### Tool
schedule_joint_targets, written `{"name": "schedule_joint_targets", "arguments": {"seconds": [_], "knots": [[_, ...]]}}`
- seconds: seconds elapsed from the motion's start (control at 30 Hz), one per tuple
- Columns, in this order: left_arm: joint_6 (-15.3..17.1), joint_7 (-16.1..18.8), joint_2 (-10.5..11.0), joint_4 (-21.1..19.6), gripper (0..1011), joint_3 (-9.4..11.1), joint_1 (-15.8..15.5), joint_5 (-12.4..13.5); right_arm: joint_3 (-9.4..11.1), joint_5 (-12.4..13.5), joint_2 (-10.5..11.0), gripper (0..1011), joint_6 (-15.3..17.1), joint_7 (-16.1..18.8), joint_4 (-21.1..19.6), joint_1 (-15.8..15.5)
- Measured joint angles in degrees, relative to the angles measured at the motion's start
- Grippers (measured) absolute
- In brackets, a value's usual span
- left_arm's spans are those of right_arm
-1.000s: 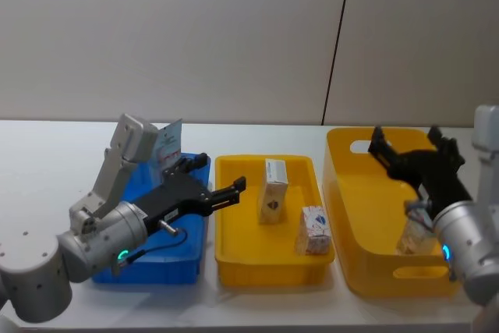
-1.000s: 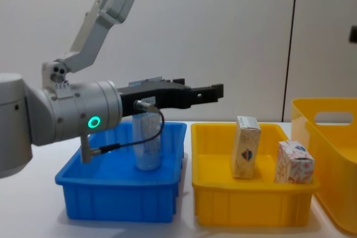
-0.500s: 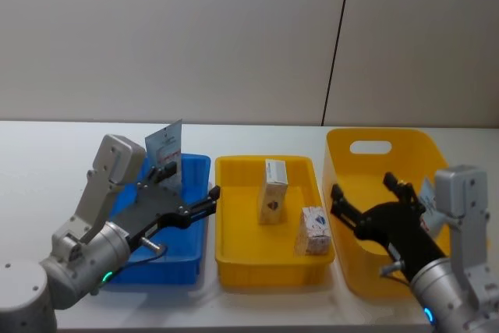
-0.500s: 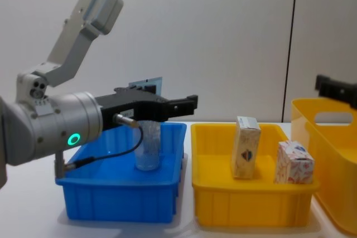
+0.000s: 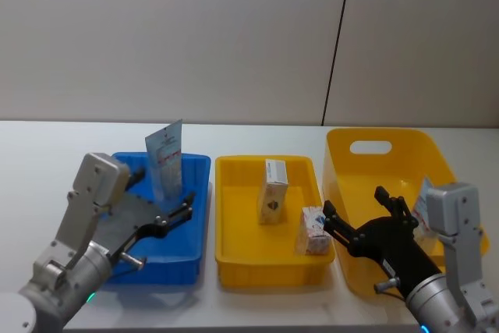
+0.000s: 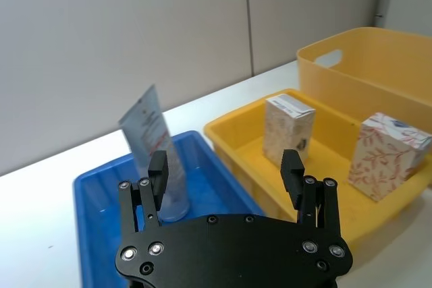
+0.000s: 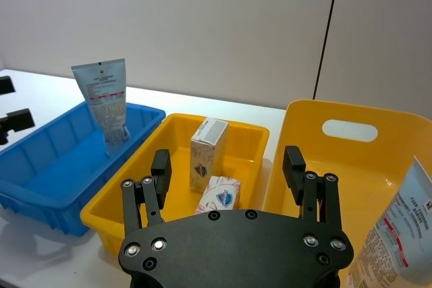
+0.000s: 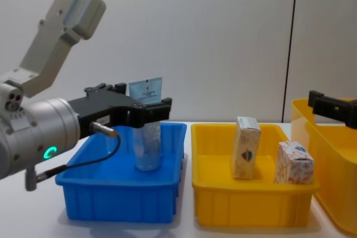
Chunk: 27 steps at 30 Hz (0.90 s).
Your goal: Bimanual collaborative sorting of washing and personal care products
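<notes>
Holding my left end effector (image 6: 225, 166) wide over the blue bin (image 5: 201, 193) and my right end effector (image 7: 227, 160) wide by the yellow bin (image 5: 374, 165), I see a pale-blue, red-labelled tube (image 5: 164, 160) upright in the blue bin and two cream boxes (image 5: 273, 191) in the tray (image 5: 265, 160).

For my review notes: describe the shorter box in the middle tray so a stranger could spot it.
On the white table, find the shallow yellow tray in the middle of the row. Of its two boxes, the shorter box stands nearer the front right corner and bears a red leaf print.
</notes>
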Motion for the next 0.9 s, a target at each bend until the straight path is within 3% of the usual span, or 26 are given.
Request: {"name": "schedule_joint_targets", "arguments": {"seconds": [0.37,0.63,0.9], "knots": [[-0.3,7.1,2.2,-5.5,1001,-0.2,4.2,3.1,0.0,0.0,0.0,1003,0.0,0.0,0.0,0.0],[-0.4,8.1,2.4,-6.2,1001,-0.2,4.8,3.6,0.0,0.2,0.1,1003,1.6,0.5,-0.5,0.1],[-0.4,8.2,2.5,-6.2,1001,-0.2,4.8,3.6,-0.1,0.7,0.6,1004,6.1,1.1,-1.9,0.1]]}}
